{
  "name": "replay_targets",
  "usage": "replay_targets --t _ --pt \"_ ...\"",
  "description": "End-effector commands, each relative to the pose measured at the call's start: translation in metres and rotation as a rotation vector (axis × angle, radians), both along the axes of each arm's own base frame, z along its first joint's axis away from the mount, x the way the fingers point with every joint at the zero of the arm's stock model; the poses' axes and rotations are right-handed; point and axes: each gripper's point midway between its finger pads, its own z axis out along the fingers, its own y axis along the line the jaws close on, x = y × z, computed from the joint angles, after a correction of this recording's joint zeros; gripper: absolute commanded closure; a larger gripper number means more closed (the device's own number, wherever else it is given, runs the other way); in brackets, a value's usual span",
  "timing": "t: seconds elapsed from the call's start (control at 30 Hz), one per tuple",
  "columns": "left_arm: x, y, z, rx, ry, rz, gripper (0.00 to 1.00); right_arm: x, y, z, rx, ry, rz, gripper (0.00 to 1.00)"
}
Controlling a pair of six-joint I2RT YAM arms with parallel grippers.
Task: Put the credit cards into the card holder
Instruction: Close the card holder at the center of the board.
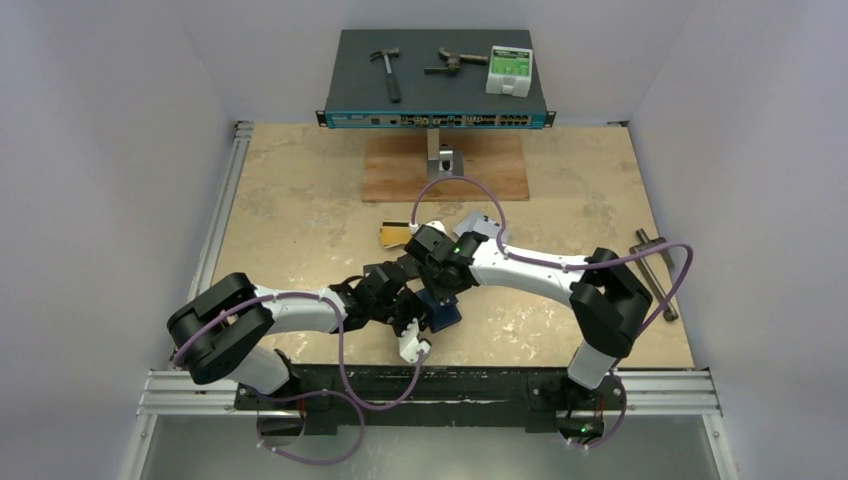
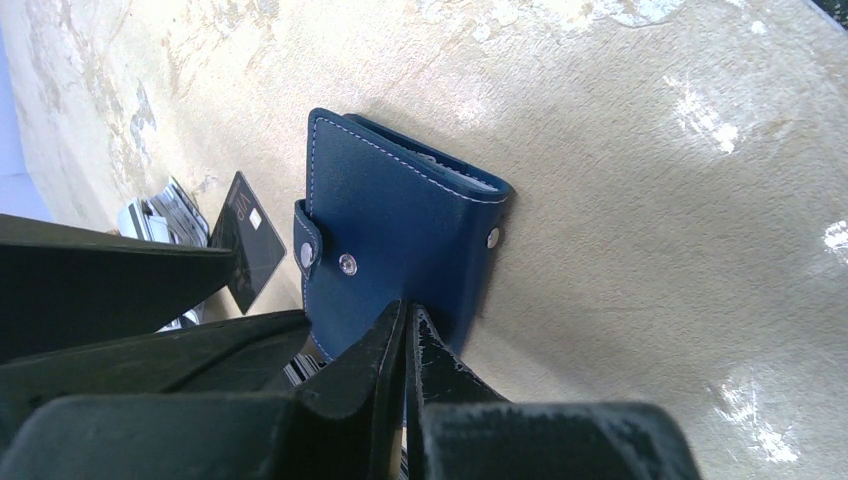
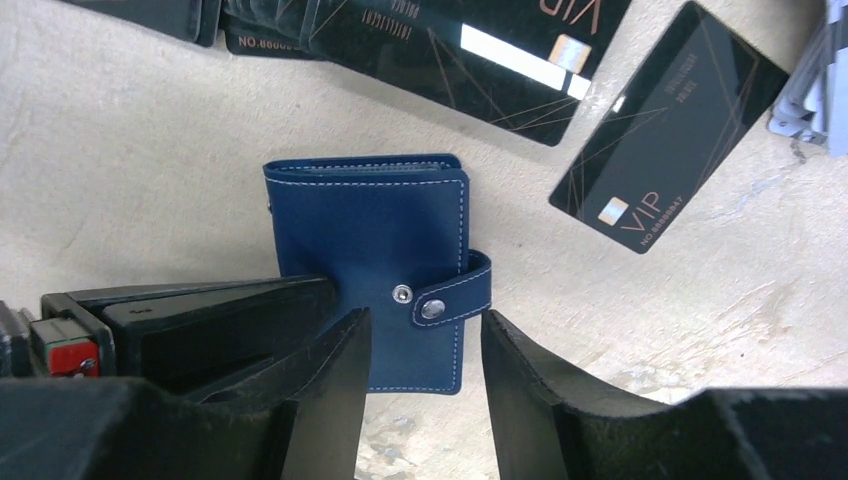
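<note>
Right gripper (image 3: 425, 325): fingers apart, straddling the snap tab (image 3: 455, 295) of the card holder (image 3: 370, 220) | left gripper (image 2: 408, 318): fingers together, tips on the holder's edge | holder: flat on the table (image 3: 130, 150), folded shut, tab unsnapped; black cards (image 3: 670, 120) lie nearby, outside it | risk: with so light a pin, the holder may slide or lift when the tab is pulled, or the thin tab may slip free.

on my feed i see the mottled beige tabletop (image 1: 300, 200) carrying a closed navy card holder (image 3: 370, 230) toward its near edge, black cards (image 3: 665, 130) near it, silver-grey cards (image 2: 150, 220) beside those, a gold card (image 1: 392, 236) farther back, a wooden board (image 1: 400, 170) at the far edge and a metal tool (image 1: 655, 270) at the right.
</note>
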Motion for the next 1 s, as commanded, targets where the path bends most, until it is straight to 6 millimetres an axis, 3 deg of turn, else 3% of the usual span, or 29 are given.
replay_targets --t 0.0,0.17,0.37,0.83,0.97 --pt "-0.02 0.028 -0.035 0.132 0.121 0.018 0.98 0.001 0.001 -0.002 -0.062 -0.019 0.015 0.56" --pt "-0.021 0.03 -0.035 0.13 0.119 0.02 0.98 -0.005 -0.003 -0.016 -0.102 -0.006 0.018 0.55" --pt "-0.02 0.03 -0.034 0.132 0.117 0.025 0.98 0.0 -0.002 -0.016 -0.106 -0.028 0.01 0.62" --pt "-0.02 0.031 -0.034 0.137 0.127 0.036 0.98 0.006 -0.006 -0.009 -0.109 -0.075 -0.024 0.99" --pt "-0.02 0.031 -0.034 0.138 0.128 0.035 0.98 0.0 0.002 -0.003 -0.046 -0.054 -0.013 1.0"
